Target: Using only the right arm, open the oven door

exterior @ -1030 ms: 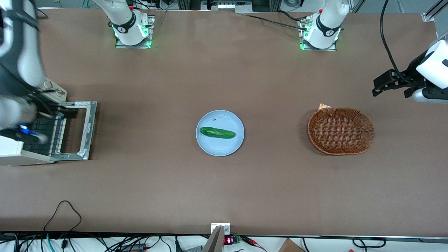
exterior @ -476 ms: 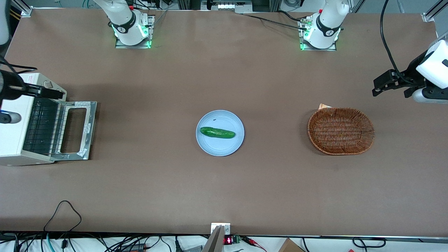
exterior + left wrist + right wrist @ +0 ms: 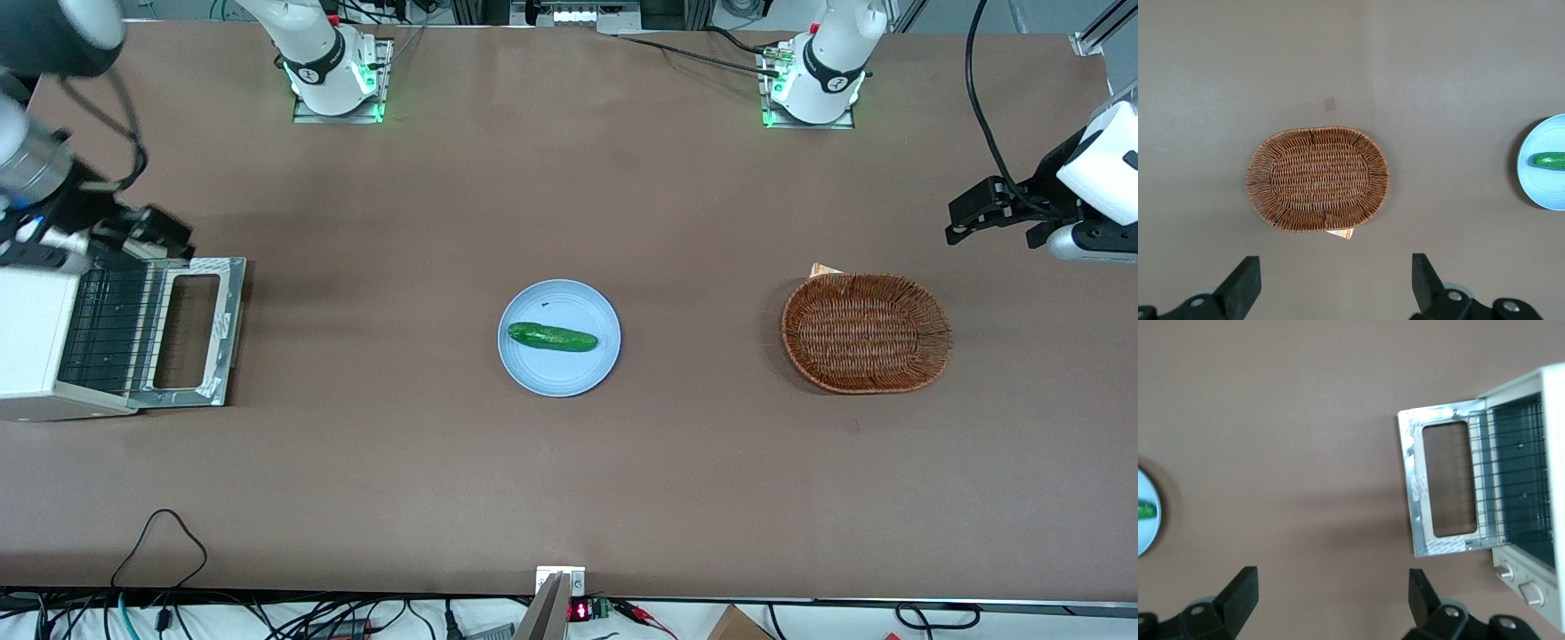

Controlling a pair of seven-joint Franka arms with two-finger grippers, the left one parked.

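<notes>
- Brown table (image 3: 569, 480) across the whole front view, cables along the lower edge, arm bases at the upper edge.
- At the left edge of that view: white toaster oven (image 3: 31, 342), with the oven door (image 3: 197, 331) already dropped flat on the table, window up, wire rack (image 3: 111, 324) exposed.
- Judged done or all but done; door fully down, nothing gripping it.
- Right arm (image 3: 40, 156) in the upper left of the front view, gripper (image 3: 164, 233) hanging above the door's edge farther from the front camera, apart from it.
- Fingers (image 3: 1238, 590) spread wide in the right wrist view, holding nothing.
- Handling, as a judgement: stiff metal frame with a glass pane, moderately light, swinging on a hinge along the oven's lower front; smooth metal likely slippery; glass the fragile part, so best not pressed.
- Best hold probably the free edge or bar handle, away from the hinge; handle itself not made out here, presumably underneath.
- Right wrist view alone shows the door (image 3: 1439, 488) from directly above, the rack inside, two knobs (image 3: 1517, 581).
- Front view alone shows arm and gripper relative to the oven, plus blue plate (image 3: 524, 369) with cucumber (image 3: 552, 337) mid-frame and wicker basket (image 3: 866, 332) toward the parked arm's end.
- Left wrist view shows only basket (image 3: 1317, 179) and part of the plate (image 3: 1538, 190); no oven.
</notes>
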